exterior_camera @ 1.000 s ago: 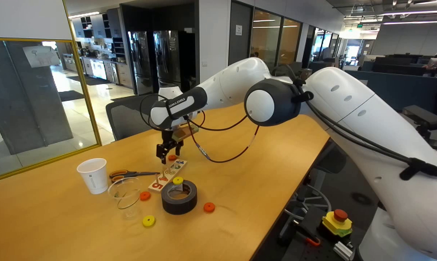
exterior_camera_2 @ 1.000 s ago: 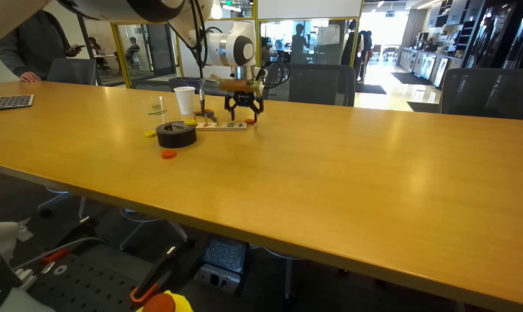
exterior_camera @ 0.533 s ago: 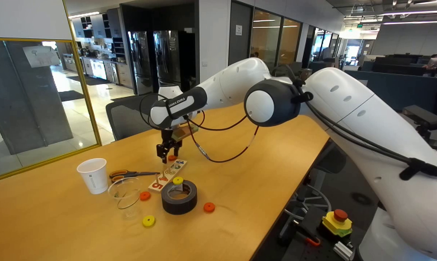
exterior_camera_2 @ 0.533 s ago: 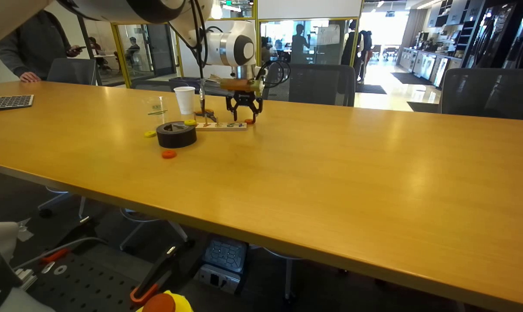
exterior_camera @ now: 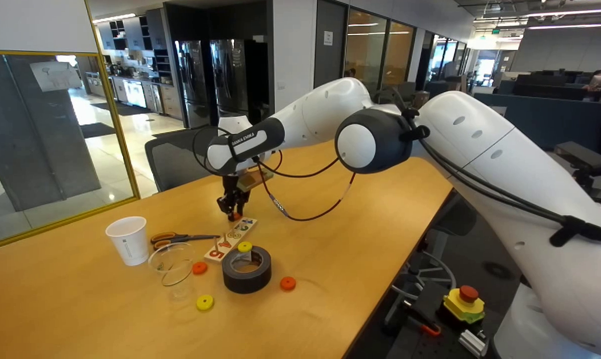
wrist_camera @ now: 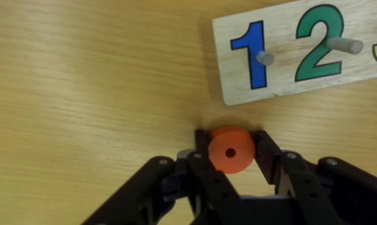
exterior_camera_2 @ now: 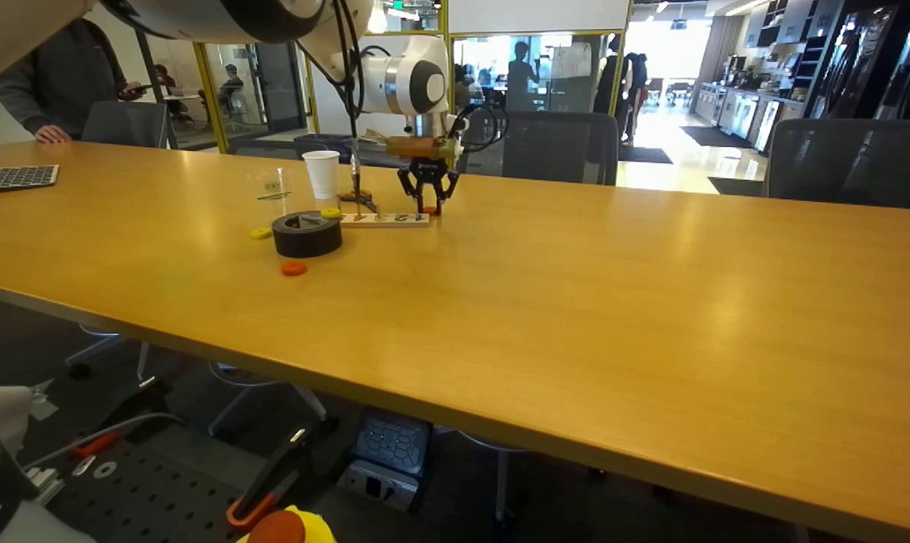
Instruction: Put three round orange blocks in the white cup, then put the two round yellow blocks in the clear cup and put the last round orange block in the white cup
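White and paper-like, probably light enough to tip at a nudge: white cup (exterior_camera: 126, 243), upright at far left in an exterior view. Next rightward, scissors (exterior_camera: 185, 238), and in front of them the clear cup (exterior_camera: 175, 271), likely thin and bendy, best not bumped. Just beside it, leftmost orange block (exterior_camera: 199, 268), then low yellow block (exterior_camera: 205, 302), both flat on the tabletop (exterior_camera: 330, 239). Farther along, number board (exterior_camera: 232, 240) with upright pegs, and just off its "1" end the gripper (wrist_camera: 230, 142), pinching middle orange block (wrist_camera: 231, 162) from opposite sides. Probably painted wood: light, stiff, hard to crush, a touch slick around the edge, so hold across the full width, central hole midway, with only a moderate squeeze. Clear of the tabletop or resting on it, hard to tell. Farther right, perched yellow block (exterior_camera: 244, 247) on the rim of the tape roll (exterior_camera: 246, 285), likely easy to knock off; pick from above, without shoving the roll. At far right, rightmost orange block (exterior_camera: 288, 283), flat, well apart from the rest.
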Controlling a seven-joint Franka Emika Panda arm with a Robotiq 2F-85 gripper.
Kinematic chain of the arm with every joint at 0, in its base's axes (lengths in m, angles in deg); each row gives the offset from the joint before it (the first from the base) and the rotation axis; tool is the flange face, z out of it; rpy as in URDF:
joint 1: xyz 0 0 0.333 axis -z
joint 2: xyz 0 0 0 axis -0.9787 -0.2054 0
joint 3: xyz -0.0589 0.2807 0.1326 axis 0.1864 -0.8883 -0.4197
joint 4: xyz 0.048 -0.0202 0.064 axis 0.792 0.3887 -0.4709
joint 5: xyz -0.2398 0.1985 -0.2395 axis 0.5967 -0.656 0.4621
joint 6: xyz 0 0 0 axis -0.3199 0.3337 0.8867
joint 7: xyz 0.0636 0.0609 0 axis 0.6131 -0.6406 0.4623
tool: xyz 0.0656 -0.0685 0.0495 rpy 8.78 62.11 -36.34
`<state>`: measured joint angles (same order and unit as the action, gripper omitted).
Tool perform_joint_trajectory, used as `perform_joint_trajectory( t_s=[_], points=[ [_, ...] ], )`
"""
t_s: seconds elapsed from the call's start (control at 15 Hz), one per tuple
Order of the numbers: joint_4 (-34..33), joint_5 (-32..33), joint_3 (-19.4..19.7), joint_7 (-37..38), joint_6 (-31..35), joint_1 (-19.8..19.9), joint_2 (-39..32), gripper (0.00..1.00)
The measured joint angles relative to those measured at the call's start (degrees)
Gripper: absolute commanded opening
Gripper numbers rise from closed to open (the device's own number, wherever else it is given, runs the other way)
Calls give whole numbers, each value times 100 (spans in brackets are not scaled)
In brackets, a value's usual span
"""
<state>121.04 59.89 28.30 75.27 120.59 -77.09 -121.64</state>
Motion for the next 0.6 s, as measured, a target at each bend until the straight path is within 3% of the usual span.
perform_joint_trajectory(
  t_s=[0.6],
  points=[
    [-77, 0, -86, -2, -36, -160, -38, 18]
  ],
)
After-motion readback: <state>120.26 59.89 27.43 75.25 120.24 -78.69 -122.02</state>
